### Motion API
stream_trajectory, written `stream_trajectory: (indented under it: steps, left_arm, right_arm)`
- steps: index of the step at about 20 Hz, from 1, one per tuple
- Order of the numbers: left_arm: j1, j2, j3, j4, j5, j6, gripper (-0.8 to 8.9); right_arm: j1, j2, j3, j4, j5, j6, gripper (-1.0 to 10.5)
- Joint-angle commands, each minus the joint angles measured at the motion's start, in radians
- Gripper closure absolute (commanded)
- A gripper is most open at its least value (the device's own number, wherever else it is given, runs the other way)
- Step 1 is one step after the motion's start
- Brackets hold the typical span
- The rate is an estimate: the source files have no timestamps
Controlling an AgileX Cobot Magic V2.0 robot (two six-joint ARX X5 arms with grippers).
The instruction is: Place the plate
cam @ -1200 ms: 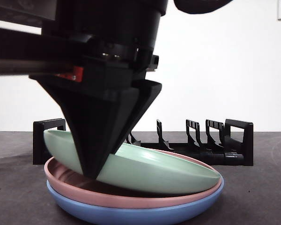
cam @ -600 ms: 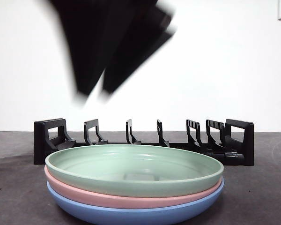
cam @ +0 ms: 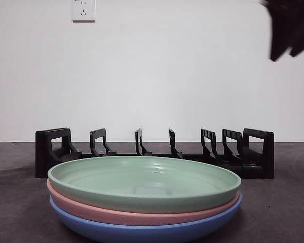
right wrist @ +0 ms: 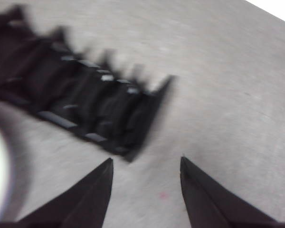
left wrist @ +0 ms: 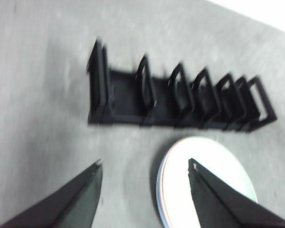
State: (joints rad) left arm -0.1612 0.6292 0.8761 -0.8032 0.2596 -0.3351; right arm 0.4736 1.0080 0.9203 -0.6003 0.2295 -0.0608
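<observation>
A green plate (cam: 142, 179) lies flat on top of a pink plate (cam: 91, 212) and a blue plate (cam: 142, 234) at the table's front. Behind the stack stands a black slotted rack (cam: 152, 152) with no plate in it. My left gripper (left wrist: 145, 163) hangs open and high above the table, with the rack (left wrist: 175, 99) and the plate stack (left wrist: 204, 185) below it. My right gripper (right wrist: 146, 158) is open too, above the table by one end of the rack (right wrist: 85, 109). Neither gripper holds anything. A blurred black jaw tip (cam: 289, 30) shows at the front view's top right corner.
A wall socket (cam: 83, 9) sits high on the white wall behind. Grey tabletop (cam: 283, 202) runs around the stack and the rack.
The gripper that held the green plate's rim tilted up has let go and lifted away. The green plate now lies level on the stack.
</observation>
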Motion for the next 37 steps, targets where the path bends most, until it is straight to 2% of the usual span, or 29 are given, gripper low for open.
stream_trajectory:
  steps: [1,3,4,5,6,7,10,18,19,21,24,27,28,31,34,37]
  left_arm:
    - [-0.001,0.011,0.019,0.063,-0.009,0.046,5.34]
    - [-0.001,0.021,0.019,0.096,-0.009,0.072,5.35]
    - [-0.001,0.026,0.019,0.101,-0.009,0.086,5.55]
    - [-0.001,0.031,0.019,0.099,-0.009,0.095,7.22]
    - [-0.001,0.032,0.019,0.093,-0.009,0.107,7.87]
    - [-0.001,0.037,0.019,0.1,-0.009,0.123,8.08]
    - [-0.001,0.032,0.019,0.077,-0.009,0.114,8.06]
    - [-0.002,0.017,0.018,0.07,-0.009,0.115,8.06]
    - [-0.001,0.012,0.01,0.087,-0.013,0.179,8.06]
    - [0.012,-0.063,-0.089,0.231,-0.017,0.251,8.06]
    - [0.062,-0.3,-0.407,0.554,-0.052,0.329,8.06]
    - [0.107,-0.505,-0.668,0.695,-0.234,0.314,8.06]
    - [0.114,-0.553,-0.726,0.721,-0.266,0.298,8.06]
    - [0.124,-0.63,-0.8,0.724,-0.271,0.283,8.06]
    - [0.124,-0.626,-0.842,0.761,-0.27,0.261,8.06]
    - [0.124,-0.626,-0.863,0.759,-0.267,0.204,8.06]
  right_arm:
    - [-0.154,0.01,0.006,0.05,-0.134,-0.062,7.2]
    - [-0.237,0.01,0.006,0.098,-0.237,-0.027,7.2]
    - [-0.261,0.008,0.006,0.106,-0.257,-0.024,7.2]
    - [-0.275,0.008,0.006,0.106,-0.267,-0.025,8.0]
    - [-0.275,0.008,0.006,0.102,-0.286,-0.029,9.5]
    - [-0.275,0.008,0.006,0.105,-0.311,-0.029,9.2]
    - [-0.272,0.008,0.006,0.073,-0.373,-0.021,9.2]
    - [-0.273,0.008,0.006,0.099,-0.367,-0.022,9.2]
    - [-0.273,0.008,0.006,0.099,-0.367,-0.022,9.2]
    - [-0.273,0.008,0.006,0.099,-0.367,-0.022,9.2]
    - [-0.273,0.008,0.006,0.099,-0.367,-0.022,9.2]
    - [-0.273,0.008,0.006,0.099,-0.367,-0.022,9.2]
    - [-0.273,0.008,0.006,0.099,-0.367,-0.022,9.2]
    - [-0.273,0.008,0.006,0.099,-0.367,-0.022,9.2]
    - [-0.273,0.008,0.006,0.099,-0.367,-0.022,9.2]
    - [-0.273,0.008,0.006,0.099,-0.367,-0.022,9.2]
